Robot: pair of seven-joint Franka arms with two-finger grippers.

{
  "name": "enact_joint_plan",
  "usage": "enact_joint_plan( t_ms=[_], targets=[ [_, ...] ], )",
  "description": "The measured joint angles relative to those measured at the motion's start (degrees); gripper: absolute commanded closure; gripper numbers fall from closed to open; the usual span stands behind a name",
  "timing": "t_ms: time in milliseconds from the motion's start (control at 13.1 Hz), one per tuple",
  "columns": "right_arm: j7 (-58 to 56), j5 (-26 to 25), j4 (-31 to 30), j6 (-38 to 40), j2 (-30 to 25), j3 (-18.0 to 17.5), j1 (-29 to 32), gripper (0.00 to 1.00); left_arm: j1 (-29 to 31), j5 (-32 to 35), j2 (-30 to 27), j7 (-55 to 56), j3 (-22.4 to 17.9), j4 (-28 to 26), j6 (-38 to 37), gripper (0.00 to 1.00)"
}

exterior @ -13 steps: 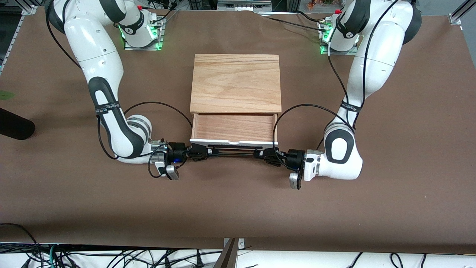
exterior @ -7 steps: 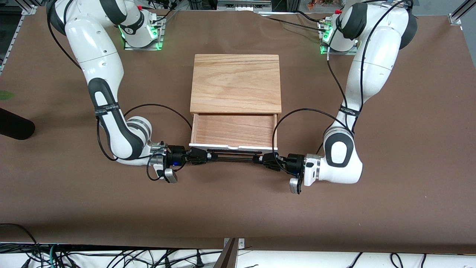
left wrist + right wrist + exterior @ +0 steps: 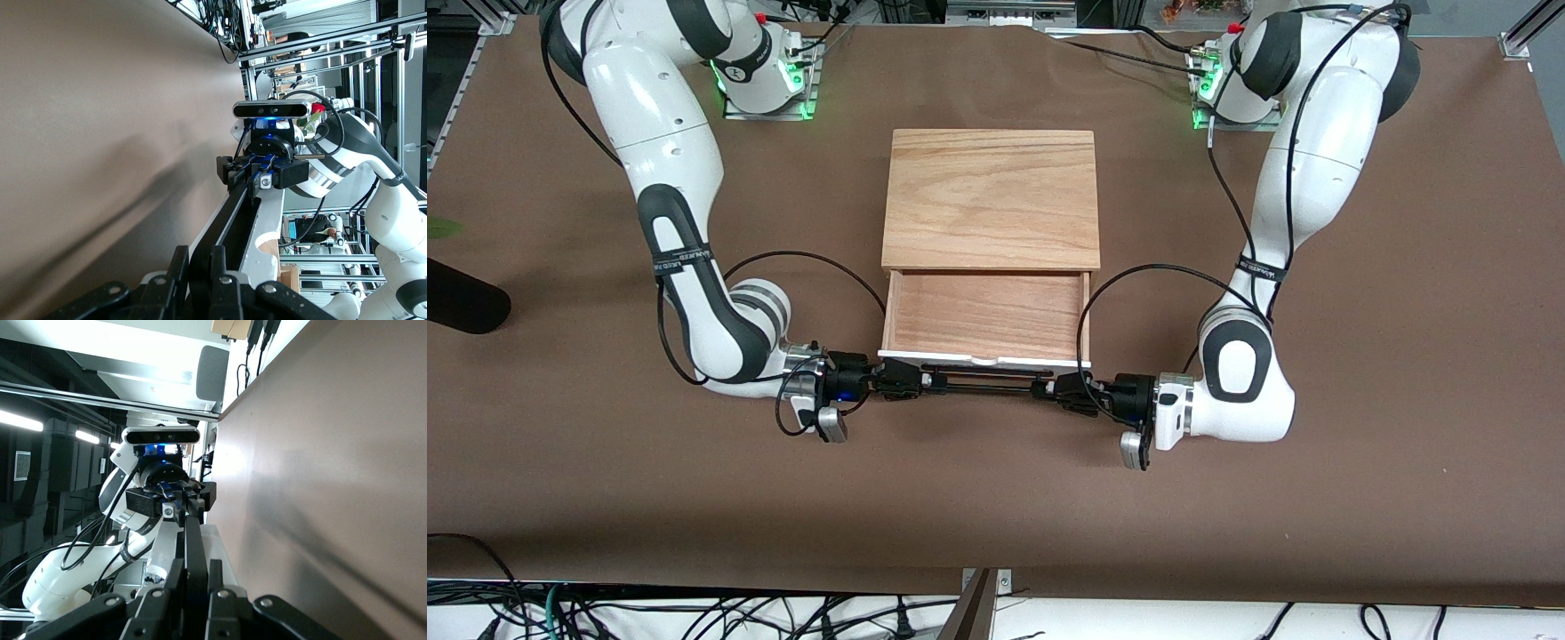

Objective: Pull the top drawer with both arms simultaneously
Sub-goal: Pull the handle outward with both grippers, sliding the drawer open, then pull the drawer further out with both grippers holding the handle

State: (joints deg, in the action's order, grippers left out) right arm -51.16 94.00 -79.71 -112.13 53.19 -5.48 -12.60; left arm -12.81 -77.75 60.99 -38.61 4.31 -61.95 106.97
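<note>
Both arms are glossy white shells with black joint sections, small dimples dotting the upper links. A black strap with white lettering wraps each forearm, and a thin black cable runs down each arm, looping wide near the wrist. Silver ribbed ring at each wrist flange. Bases sit on metal plates lit green, each with a small red part on top. Left gripper and right gripper are small, black, angular, with round screw heads along the finger linkages, clearest in the wrist views. A grey oblong camera module hangs off each wrist, and blue light glows from the right arm's wrist.
</note>
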Motion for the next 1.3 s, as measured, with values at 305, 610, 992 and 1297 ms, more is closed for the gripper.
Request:
enact_joint_plan(
  t_ms=[305, 610, 992, 1297],
  targets=[
    [1.4, 0.1, 1.6, -0.1, 0.0, 0.0, 0.0, 0.0, 0.0, 0.0, 0.6, 0.5, -0.5, 1.0, 1.1, 1.0],
    [1.4, 0.1, 1.7, 0.0, 0.0, 0.0, 0.0, 0.0, 0.0, 0.0, 0.7, 1.0, -0.6, 1.0, 1.4, 0.72],
    [1.4, 0.1, 1.7, 0.1, 0.0, 0.0, -0.1, 0.0, 0.4, 0.0, 0.9, 1.3, -1.3, 1.7, 2.7, 0.5],
    [1.4, 0.1, 1.7, 0.1, 0.0, 0.0, 0.0, 0.0, 0.3, 0.0, 1.0, 2.5, -1.2, 1.9, 2.7, 0.31]
  ],
)
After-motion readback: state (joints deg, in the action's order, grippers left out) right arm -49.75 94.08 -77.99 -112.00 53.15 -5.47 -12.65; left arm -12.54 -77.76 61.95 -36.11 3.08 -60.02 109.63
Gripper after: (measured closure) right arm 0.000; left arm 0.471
